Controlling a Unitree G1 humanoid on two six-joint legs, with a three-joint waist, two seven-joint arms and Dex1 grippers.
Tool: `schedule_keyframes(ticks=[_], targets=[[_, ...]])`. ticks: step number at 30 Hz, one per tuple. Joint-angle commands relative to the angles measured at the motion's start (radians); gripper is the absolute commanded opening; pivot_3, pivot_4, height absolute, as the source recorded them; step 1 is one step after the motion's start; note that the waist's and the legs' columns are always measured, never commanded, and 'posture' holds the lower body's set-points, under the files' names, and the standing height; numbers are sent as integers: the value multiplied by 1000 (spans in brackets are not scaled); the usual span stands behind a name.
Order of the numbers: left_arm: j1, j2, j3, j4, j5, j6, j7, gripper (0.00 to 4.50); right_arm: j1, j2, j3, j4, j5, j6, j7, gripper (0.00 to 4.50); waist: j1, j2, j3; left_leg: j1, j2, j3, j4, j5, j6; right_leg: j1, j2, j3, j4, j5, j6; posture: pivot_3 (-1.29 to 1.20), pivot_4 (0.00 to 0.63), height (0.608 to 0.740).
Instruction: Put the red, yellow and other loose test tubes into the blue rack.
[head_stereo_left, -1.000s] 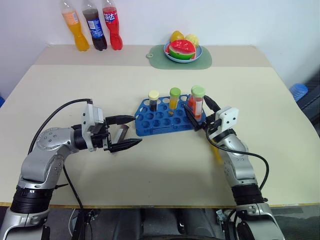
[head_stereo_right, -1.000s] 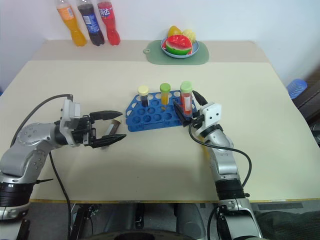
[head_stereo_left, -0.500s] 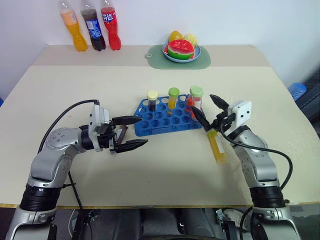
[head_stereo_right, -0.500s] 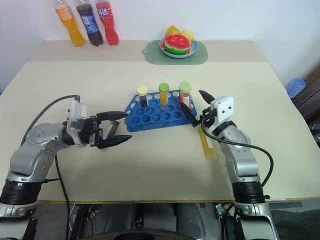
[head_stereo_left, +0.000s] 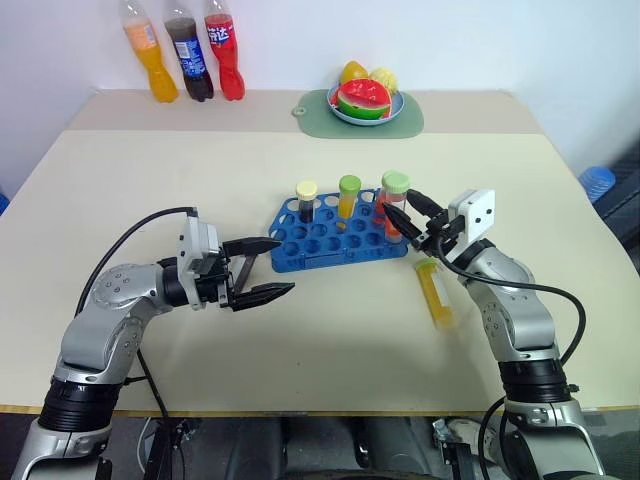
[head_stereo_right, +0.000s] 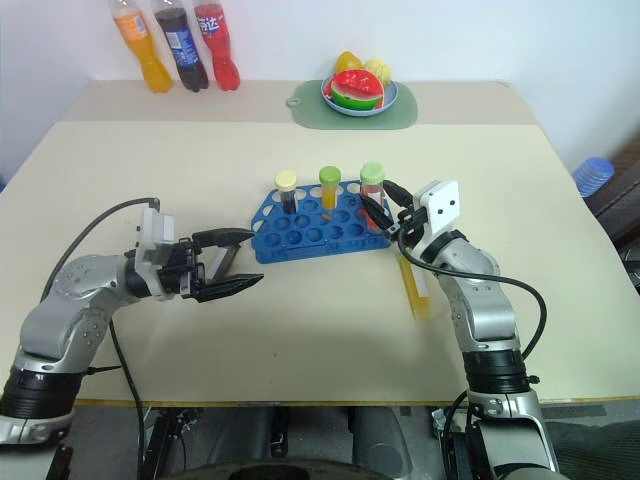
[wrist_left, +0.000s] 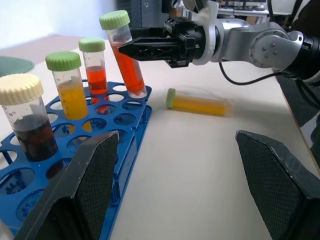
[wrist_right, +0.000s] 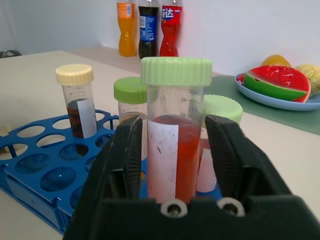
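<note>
The blue rack (head_stereo_left: 322, 246) stands mid-table holding a dark tube with a cream cap (head_stereo_left: 306, 200), a yellow tube with a green cap (head_stereo_left: 348, 197) and a red tube (wrist_left: 96, 70). A second red test tube (wrist_right: 174, 150), green-capped, leans with its foot in the rack's right corner hole. My right gripper (head_stereo_left: 399, 216) is closing on its middle. One yellow test tube (head_stereo_left: 437, 293) lies flat on the table right of the rack. My left gripper (head_stereo_left: 284, 266) is open and empty just left of the rack, pointing at it.
Three drink bottles (head_stereo_left: 187, 50) stand at the far left edge. A plate of toy fruit (head_stereo_left: 364, 101) rests on a green mat at the back. The table in front of the rack is bare.
The right gripper, wide open and drawn back from the rack half a second ago, has come in and is closing on the leaning red tube. The left gripper stays put.
</note>
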Motion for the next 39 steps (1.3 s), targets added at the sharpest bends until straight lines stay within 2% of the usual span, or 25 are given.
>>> schedule_keyframes(ticks=[1, 20, 24, 39], targets=[[0, 4, 23, -39, -9, -14, 6, 3855, -15, -5, -8, -25, 6, -6, 4, 2048, 0, 0, 0, 0, 0, 0, 0, 0, 0, 0, 0, 0, 0, 0, 0, 0, 150, 740], [-2, -4, 7, -45, -12, -8, 9, 3855, 16, -15, -14, -56, 4, -1, -5, 2048, 0, 0, 0, 0, 0, 0, 0, 0, 0, 0, 0, 0, 0, 0, 0, 0, 150, 740], [2, -6, 8, -48, -12, -7, 10, 3855, 10, -16, -11, -51, -5, -3, -6, 859, 0, 0, 0, 0, 0, 0, 0, 0, 0, 0, 0, 0, 0, 0, 0, 0, 150, 740], [10, -11, 10, -53, -12, -9, 22, 3855, 45, 2, -49, -47, 0, -55, -40, 859, 2, 0, 0, 0, 0, 0, 0, 0, 0, 0, 0, 0, 0, 0, 0, 0, 150, 740]])
